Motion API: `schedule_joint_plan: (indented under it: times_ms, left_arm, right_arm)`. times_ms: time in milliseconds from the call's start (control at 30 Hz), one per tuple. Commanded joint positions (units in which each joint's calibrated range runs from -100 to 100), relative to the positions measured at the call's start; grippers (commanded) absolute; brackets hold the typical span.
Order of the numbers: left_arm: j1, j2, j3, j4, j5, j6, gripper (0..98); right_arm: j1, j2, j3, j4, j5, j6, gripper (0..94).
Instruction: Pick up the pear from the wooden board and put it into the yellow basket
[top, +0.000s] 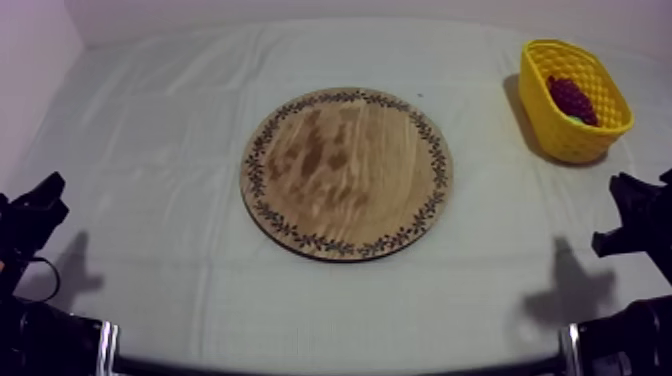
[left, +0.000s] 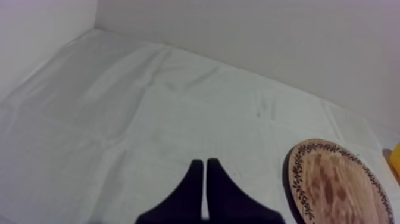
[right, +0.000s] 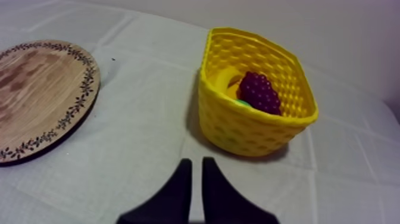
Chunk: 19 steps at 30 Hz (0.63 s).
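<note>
The round wooden board (top: 347, 172) lies in the middle of the table with nothing on it; its edge also appears beside my left gripper (left: 204, 162) and near my right one (right: 196, 161). The yellow basket (top: 600, 90) stands at the far right and holds a bunch of grapes (right: 259, 90). A small green patch (right: 241, 102) peeks out under the grapes; I cannot tell whether it is the pear. A yellow curved fruit (right: 228, 80) lies behind them. Both grippers are shut on nothing, raised above the table at their sides (top: 42, 200) (top: 628, 198). The right one sits just in front of the basket.
Grey-white cloth (top: 150, 150) covers the table, with walls close behind and at the left. Open cloth lies between the board and the basket and all round the board.
</note>
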Motion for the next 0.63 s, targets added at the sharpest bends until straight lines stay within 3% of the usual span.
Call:
schedule_joint_plan:
  times_ms: [0, 267, 600]
  left_arm:
    - [0.01, 0.00, 0.00, -0.02, -0.01, -0.01, 0.1]
    - [0.01, 0.00, 0.00, -0.02, -0.01, -0.01, 0.1]
    - [0.01, 0.00, 0.00, -0.02, -0.01, -0.01, 0.1]
  right_arm:
    - [0.05, -0.06, 0.03, -0.01, -0.48, -0.52, 8.2]
    - [-0.17, -0.08, 0.10, 0.04, -0.61, -2.42, 1.6]
    - [-0.24, -0.08, 0.11, 0.04, -0.62, -2.52, 0.5]
